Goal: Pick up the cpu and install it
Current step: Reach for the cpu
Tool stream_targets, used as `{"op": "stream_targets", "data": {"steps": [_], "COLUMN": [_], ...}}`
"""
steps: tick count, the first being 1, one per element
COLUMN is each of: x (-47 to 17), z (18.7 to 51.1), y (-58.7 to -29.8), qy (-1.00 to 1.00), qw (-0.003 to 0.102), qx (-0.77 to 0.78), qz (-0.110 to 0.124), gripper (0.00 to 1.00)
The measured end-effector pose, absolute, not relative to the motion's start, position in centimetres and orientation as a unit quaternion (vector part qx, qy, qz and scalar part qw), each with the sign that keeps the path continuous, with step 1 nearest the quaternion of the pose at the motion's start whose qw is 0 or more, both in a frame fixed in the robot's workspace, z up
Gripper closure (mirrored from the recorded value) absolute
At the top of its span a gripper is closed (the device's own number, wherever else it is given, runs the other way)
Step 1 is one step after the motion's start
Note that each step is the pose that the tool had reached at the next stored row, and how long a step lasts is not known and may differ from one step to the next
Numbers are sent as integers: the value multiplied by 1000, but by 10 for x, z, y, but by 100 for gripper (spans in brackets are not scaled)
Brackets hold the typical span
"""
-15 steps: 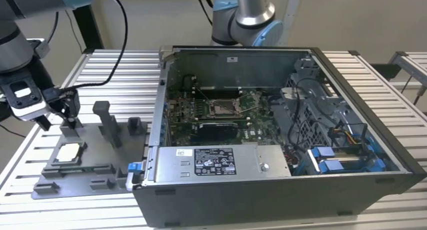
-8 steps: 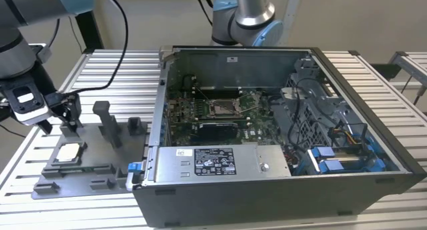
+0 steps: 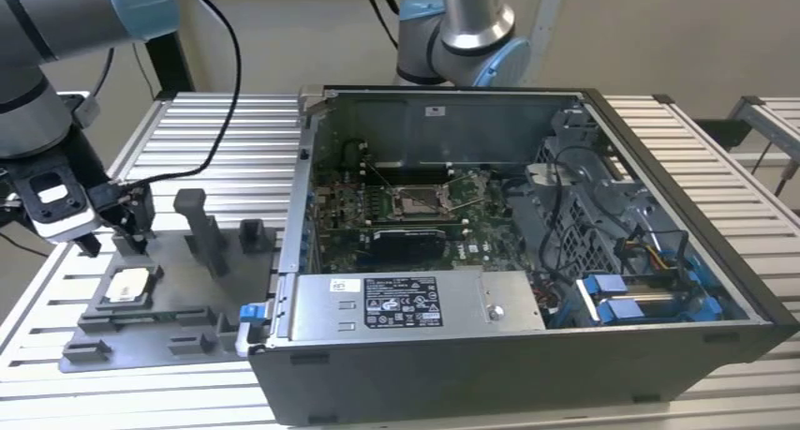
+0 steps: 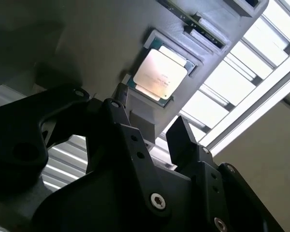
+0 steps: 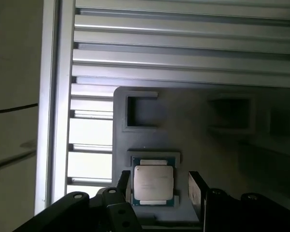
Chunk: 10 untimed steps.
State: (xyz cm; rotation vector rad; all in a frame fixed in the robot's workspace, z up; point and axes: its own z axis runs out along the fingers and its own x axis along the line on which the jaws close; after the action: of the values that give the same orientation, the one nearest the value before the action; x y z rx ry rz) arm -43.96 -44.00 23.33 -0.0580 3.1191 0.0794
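Note:
The cpu [image 3: 131,285] is a small square chip with a pale metal top, lying flat in a recess of the grey fixture tray [image 3: 175,303] at the exterior view's left. My gripper [image 3: 111,244] hangs open just above the tray, slightly behind the chip and apart from it. In both wrist views the cpu [image 5: 153,184] [image 4: 159,75] shows beyond the two black fingers [image 5: 197,191], which stand spread wider than the chip with nothing between them. The open socket [image 3: 417,202] sits on the motherboard inside the computer case [image 3: 525,355].
Grey upright posts [image 3: 202,231] rise from the tray close to the gripper. A silver power supply box [image 3: 400,302] lies in the case's front. A second arm [image 3: 463,27] stands behind the case. The slatted metal table [image 3: 213,130] surrounds it all.

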Motion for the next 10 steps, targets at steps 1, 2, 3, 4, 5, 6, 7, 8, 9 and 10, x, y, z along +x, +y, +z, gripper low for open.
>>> {"op": "stream_targets", "data": {"steps": [1,2,3,4,5,6,7,8,9,10], "x": [-440,-440,-440,-440,-440,-440,-440,-440,-440,-440], "z": [232,231,229,228,227,226,225,224,223,222], "y": [-440,-441,-441,-441,-442,-442,-443,-444,-444,-445], "qy": [999,999,999,999,999,999,999,999,999,999], "qw": [10,10,10,10,10,10,10,10,10,10], "qx": [-19,-19,-19,-19,-19,-19,-19,-19,-19,-19], "qz": [25,25,25,25,25,25,25,25,25,25], "gripper": [100,100,100,100,100,100,100,100,100,100]}}
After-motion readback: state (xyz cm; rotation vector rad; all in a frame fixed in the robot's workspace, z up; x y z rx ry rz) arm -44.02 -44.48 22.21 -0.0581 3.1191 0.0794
